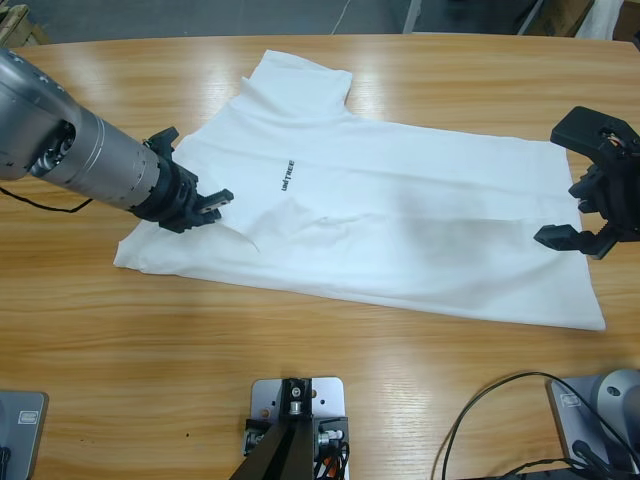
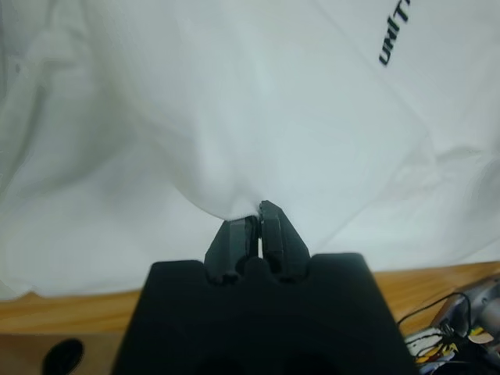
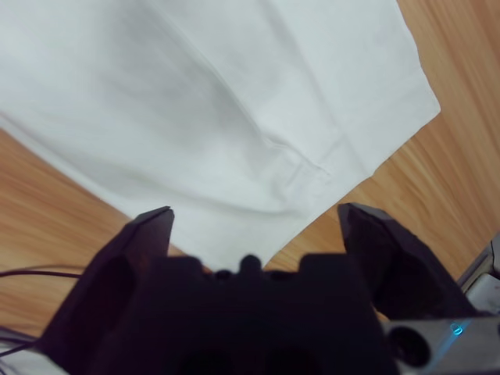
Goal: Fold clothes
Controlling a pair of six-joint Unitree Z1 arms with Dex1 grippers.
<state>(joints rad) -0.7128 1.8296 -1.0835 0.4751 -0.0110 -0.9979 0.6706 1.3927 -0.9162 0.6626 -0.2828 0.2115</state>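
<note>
A white T-shirt (image 1: pixel 400 225) with a small dark chest logo (image 1: pixel 287 175) is spread, creased, across the wooden surface (image 1: pixel 150 340), pinched in the closed left claw (image 1: pixel 215 203), while the right claw (image 1: pixel 590 215) is held wide open, empty, over its hem.

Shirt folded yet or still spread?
Mostly spread: the T-shirt lies flat across the table, logo up. The left tool pinches a fold of cloth; the right tool is open at the hem.

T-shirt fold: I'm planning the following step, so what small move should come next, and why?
Probably close the right gripper on the hem. Its jaws stand open around the edge of the T-shirt, while the left gripper is already shut on cloth, so both ends need holding before lifting.
</note>
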